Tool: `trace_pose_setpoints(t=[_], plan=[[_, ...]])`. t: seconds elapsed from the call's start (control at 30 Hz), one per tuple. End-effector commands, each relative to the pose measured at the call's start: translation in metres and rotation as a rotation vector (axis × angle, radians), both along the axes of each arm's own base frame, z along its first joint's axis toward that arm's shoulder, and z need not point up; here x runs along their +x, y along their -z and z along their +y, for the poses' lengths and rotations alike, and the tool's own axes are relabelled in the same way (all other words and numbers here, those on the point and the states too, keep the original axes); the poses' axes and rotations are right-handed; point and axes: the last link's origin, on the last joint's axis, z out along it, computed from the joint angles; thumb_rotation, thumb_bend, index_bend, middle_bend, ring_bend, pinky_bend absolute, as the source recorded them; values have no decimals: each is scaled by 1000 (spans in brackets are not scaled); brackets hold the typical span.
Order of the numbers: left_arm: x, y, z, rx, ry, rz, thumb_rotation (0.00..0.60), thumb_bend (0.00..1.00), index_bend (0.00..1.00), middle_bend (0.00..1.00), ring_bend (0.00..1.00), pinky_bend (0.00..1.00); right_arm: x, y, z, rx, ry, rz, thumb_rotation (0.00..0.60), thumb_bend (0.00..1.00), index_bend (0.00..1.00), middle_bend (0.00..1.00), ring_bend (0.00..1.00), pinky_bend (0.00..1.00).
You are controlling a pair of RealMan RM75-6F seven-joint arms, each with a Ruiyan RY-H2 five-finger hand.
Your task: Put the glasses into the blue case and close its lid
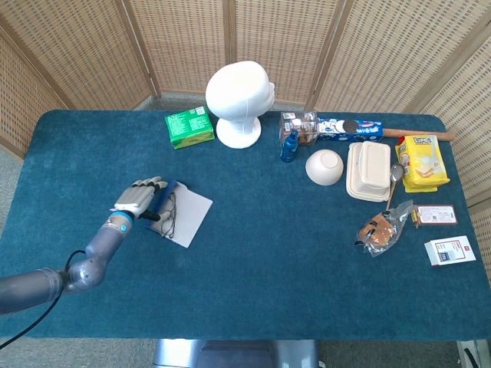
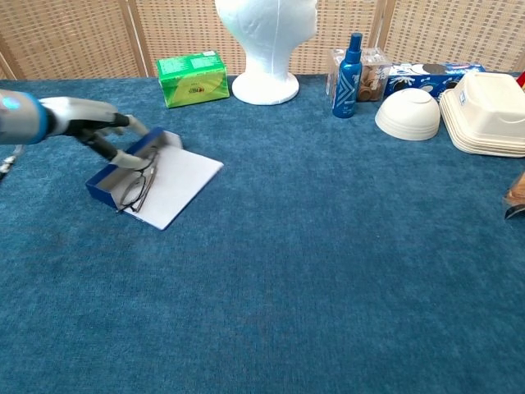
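Against blue case [image 2: 123, 167], left hand [image 2: 90, 123].

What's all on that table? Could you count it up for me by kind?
Glasses and blue case: 2
Foam head: 1
Spray bottle: 1
Wooden stick: 1
Tableware (bowl, food box, spoon): 3
Packets (green box, clear tub, blue biscuit pack, yellow bag, bread bag, small brown box, small white box): 7
Total: 15

Worktop [image 1: 253, 253]: matt blue cloth, napped. Blue case [image 2: 123, 168]: smooth, white lining. Glasses [image 2: 136, 187]: thin dark wire. Left hand [image 1: 140, 198]: grey metal-look. Head form [image 1: 239, 100]: matt white. Screens [image 1: 184, 38]: woven cane.
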Motion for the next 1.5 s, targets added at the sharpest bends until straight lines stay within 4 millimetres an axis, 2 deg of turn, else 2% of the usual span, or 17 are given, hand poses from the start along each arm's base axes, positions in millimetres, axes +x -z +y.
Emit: trace_pose_setpoints(t=[0.03, 0.3, 0.57, 0.87, 1.07, 1.2, 1.37, 1.5], plan=[[19, 12, 4, -18, 25, -17, 390, 301, 82, 0, 0, 0, -1, -1, 3, -7, 3, -1, 586, 266, 0, 134, 0, 153], [47, 29, 2, -55, 79, -38, 396, 300, 82, 0, 0, 0, -2, -4, 6, -17, 7, -2, 585, 266, 0, 131, 0, 154], [62, 37, -6, -102, 117, -56, 396, 301, 82, 0, 0, 0, -3, -6, 9, -24, 10, -4, 587, 263, 0, 131, 0, 155], [62, 32, -24, -138, 167, -57, 395, 300, 82, 0, 0, 0, -3, -5, 8, -18, 5, -8, 587, 262, 0, 130, 0, 156], [62, 16, -22, -59, 201, -68, 391, 301, 84, 0, 0, 0, -2, -4, 7, -15, -6, -11, 583, 261, 0, 130, 0, 157], [59, -3, -31, -11, 236, -102, 395, 301, 101, 0, 0, 0, -2, -1, 3, -2, -11, -15, 586, 263, 0, 129, 0, 157], [45, -21, -50, -12, 261, -100, 399, 302, 110, 0, 0, 0, 0, 3, -4, 18, -24, -16, 585, 263, 0, 129, 0, 157], [23, -38, -69, -24, 259, -68, 392, 302, 187, 0, 0, 0, 1, 9, -12, 42, -36, -20, 586, 262, 0, 129, 0, 157]])
